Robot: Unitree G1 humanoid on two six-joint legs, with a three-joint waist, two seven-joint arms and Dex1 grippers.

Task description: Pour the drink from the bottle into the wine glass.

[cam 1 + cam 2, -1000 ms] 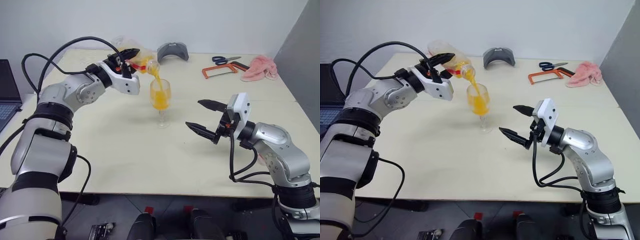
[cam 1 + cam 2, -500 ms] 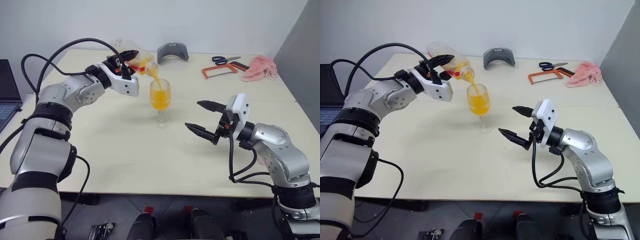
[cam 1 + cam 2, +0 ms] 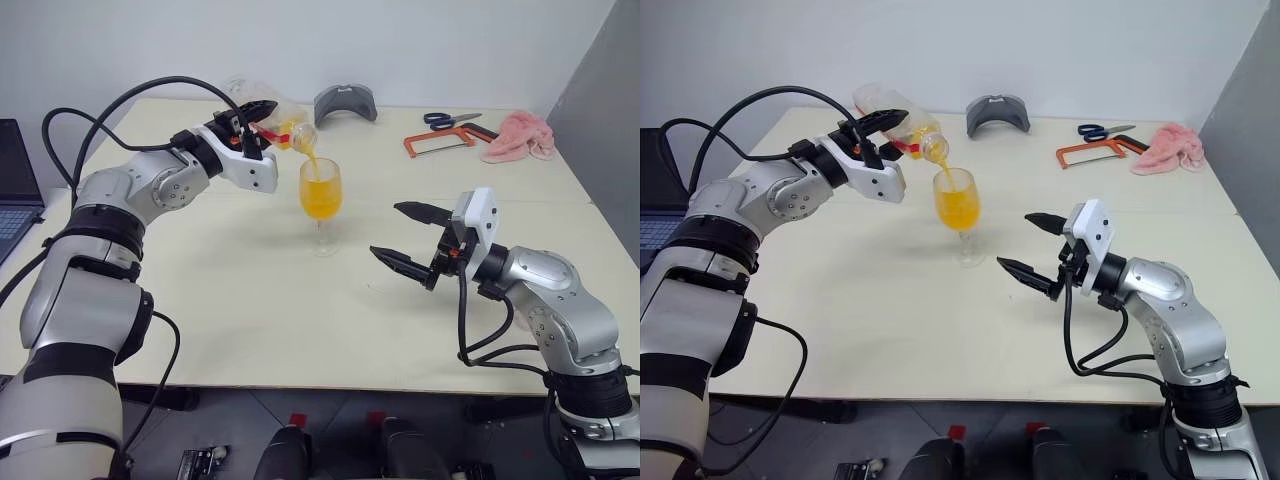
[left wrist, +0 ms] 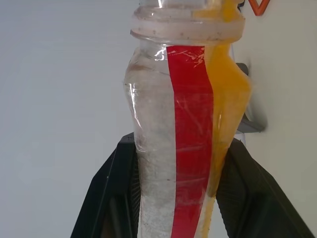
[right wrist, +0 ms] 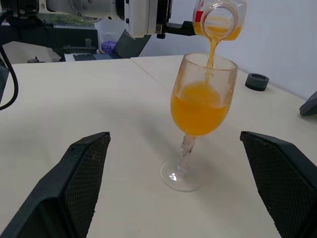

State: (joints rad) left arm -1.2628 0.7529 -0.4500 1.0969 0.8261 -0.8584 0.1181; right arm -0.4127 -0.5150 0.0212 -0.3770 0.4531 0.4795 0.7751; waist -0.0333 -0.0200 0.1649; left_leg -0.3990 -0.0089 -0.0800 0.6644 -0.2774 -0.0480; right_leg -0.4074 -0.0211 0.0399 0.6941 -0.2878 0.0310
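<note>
Since a second ago the drink (image 5: pixel 198 106) in the wine glass (image 3: pixel 321 200) has risen: then it splashed and swirled under a thick stream, and now it lies calmer, filling a good part of the bowl, while the stream from the bottle (image 3: pixel 902 125) is thinner. The arms have not moved. I judge that the pouring is close to its end, because little drink is left in the bottle, only a strip along its lower side near the neck.

The left pincer (image 3: pixel 258 113) is clamped on the body of the bottle and holds it tilted, mouth down, just above the rim of the glass. The right pincer (image 3: pixel 408 236) has its two fingers wide apart and holds nothing; it waits near the glass, to the right of it, above the tabletop (image 3: pixel 300 320).

The bottle is thin clear plastic, a little wrinkled, with a waist, a thick ring at the neck and a red stripe along its length. The glass is clear and smooth, with a round bowl, a thin stem and a flat round foot standing on the pale, matte tabletop. The drink is orange-yellow and half transparent. The pincer fingers are black and pointed, with a fine grid texture on the inner pads.
</note>
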